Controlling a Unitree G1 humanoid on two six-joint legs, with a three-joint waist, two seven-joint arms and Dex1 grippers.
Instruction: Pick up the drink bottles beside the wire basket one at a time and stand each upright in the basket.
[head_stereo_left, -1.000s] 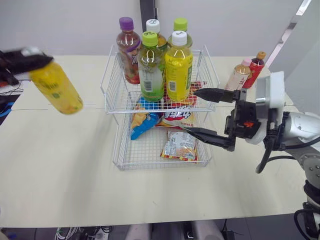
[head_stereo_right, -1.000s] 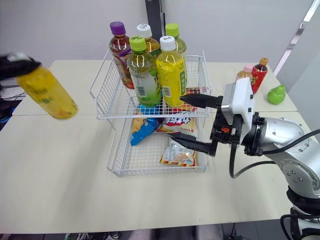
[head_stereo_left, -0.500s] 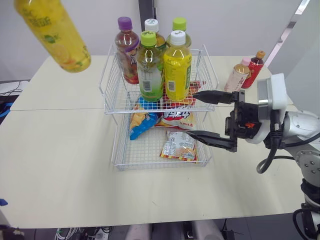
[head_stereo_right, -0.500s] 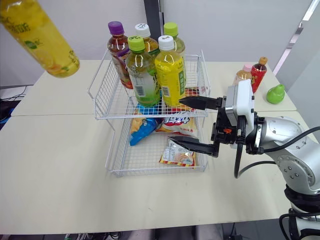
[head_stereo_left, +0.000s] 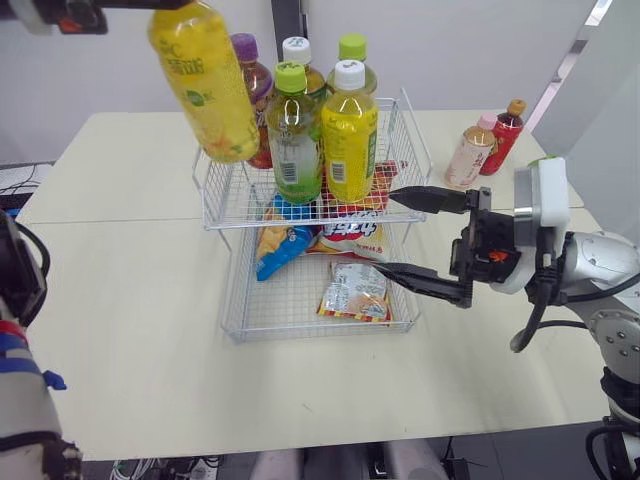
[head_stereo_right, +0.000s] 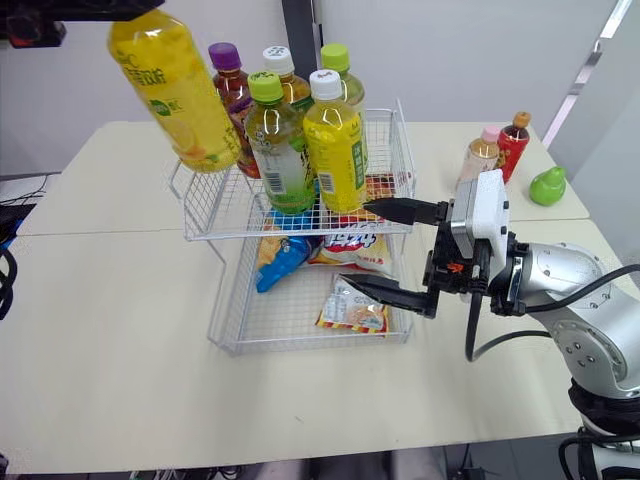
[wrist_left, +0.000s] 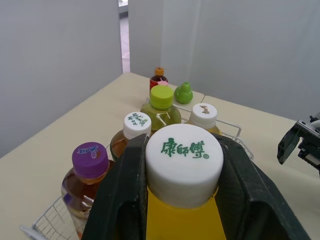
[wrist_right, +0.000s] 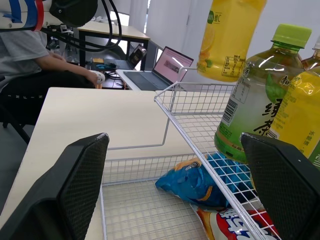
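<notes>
A yellow bottle (head_stereo_left: 205, 80) is held high over the left side of the basket (head_stereo_left: 225, 205), clamped at its white cap between the fingers of the left gripper (wrist_left: 184, 167); it hangs tilted, with its base swung towards the right. The step in hand is judged to be the carry to the upper tier, with the placing not yet begun. Five bottles are already stood in that tier, towards its middle and far side, among them a purple-capped bottle (head_stereo_left: 246, 46) at far left and a green-capped bottle (head_stereo_left: 297, 140) in the near row. Open room is seen in the near left corner, left of the green-capped bottle. For the next move, the bottle would have to be brought upright and lowered into that corner, kept clear of the left rim and of the neighbouring caps. The right gripper (head_stereo_left: 385, 232) is held empty just beside the basket's right side, its jaws wide apart. The lower tier is taken up by packets (head_stereo_left: 355, 290). Two bottles (head_stereo_left: 468, 158) are left standing on the table (head_stereo_left: 120, 300) at far right, well apart from the basket.
</notes>
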